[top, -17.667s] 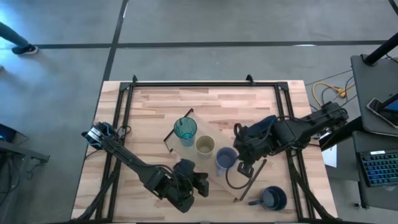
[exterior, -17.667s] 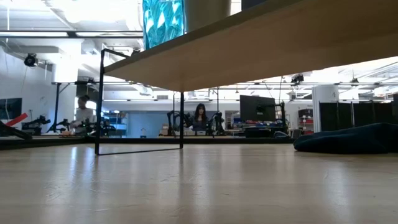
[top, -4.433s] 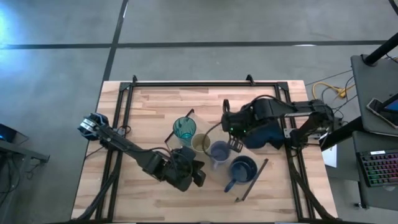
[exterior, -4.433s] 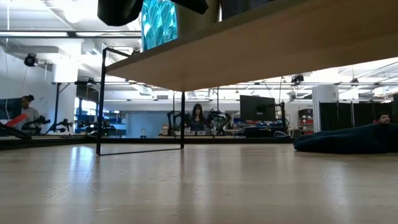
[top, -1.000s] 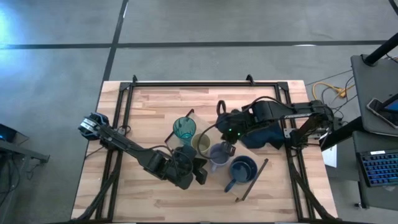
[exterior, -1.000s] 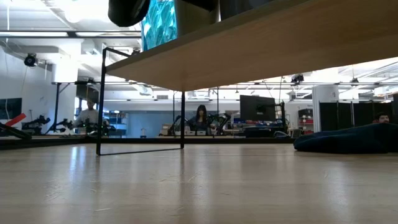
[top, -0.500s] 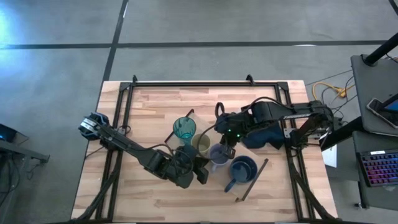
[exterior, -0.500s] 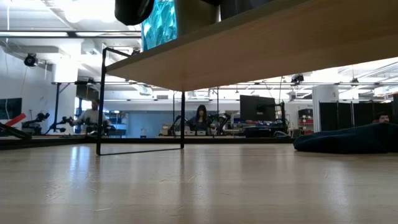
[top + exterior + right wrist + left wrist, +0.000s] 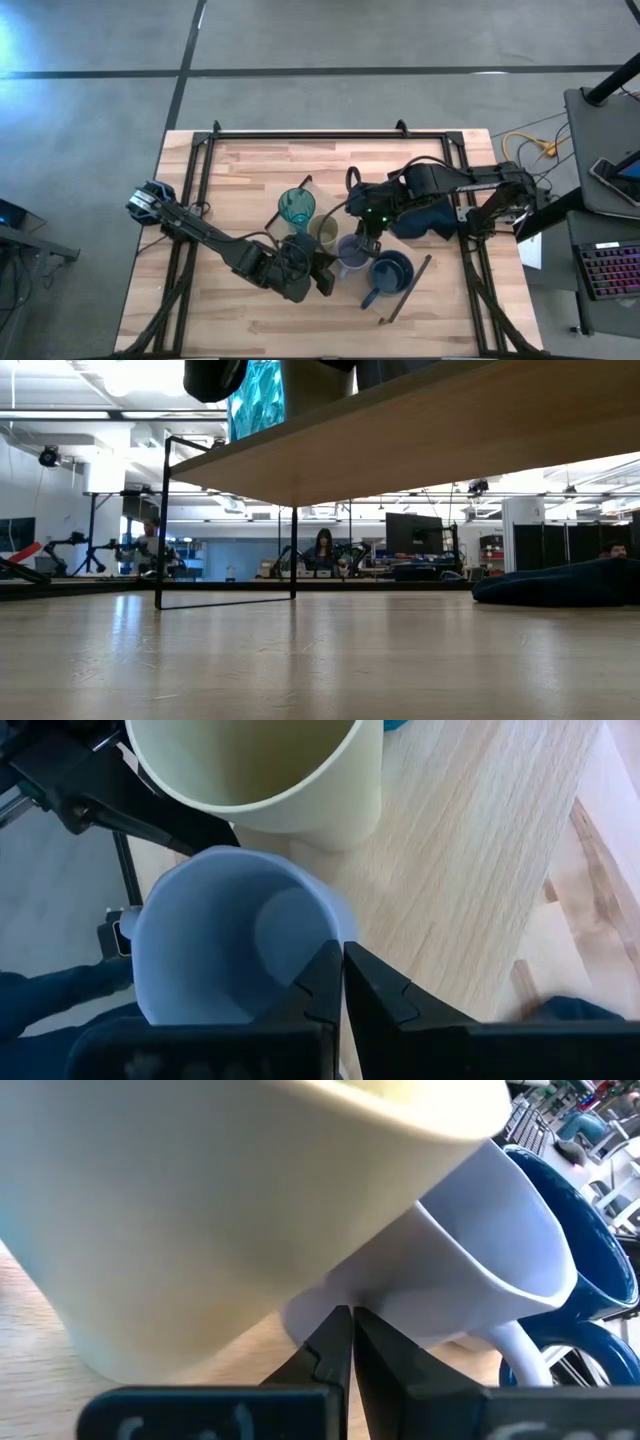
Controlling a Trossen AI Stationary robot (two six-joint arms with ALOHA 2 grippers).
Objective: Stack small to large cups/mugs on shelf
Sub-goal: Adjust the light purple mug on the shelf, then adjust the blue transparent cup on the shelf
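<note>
Your right pincer [image 9: 365, 240] is above the shelf, at the far side of the periwinkle cup [image 9: 352, 250]. In the right wrist view its two dark fingers [image 9: 325, 985] are pressed together, and their tips touch the rim of this cup [image 9: 225, 935]; nothing is between them.

Your left pincer [image 9: 322, 272] is at the near side of the shelf [image 9: 398, 288], just beside the yellowish cup [image 9: 324, 234] and the periwinkle cup. In the left wrist view its fingers [image 9: 335, 1350] are also pressed together, with the tips just where the yellowish cup [image 9: 200, 1200] and the periwinkle cup [image 9: 480, 1270] meet. They pinch nothing.

The four vessels stand in one row on the shelf, which lies diagonally on the tabletop [image 9: 250, 170]. The teal tumbler [image 9: 297, 209] is at the far left end. Next come the yellowish cup, then the periwinkle cup, which leans to one side in the left wrist view, and then the navy mug [image 9: 389, 271] at the near right end, with its handle pointing to the near left. A dark blue cloth [image 9: 432, 215] lies on the tabletop under the right arm.

In the low view you see the shelf [image 9: 420, 430] from below and the tumbler [image 9: 255, 395] above it. People stand far in the room behind.
</note>
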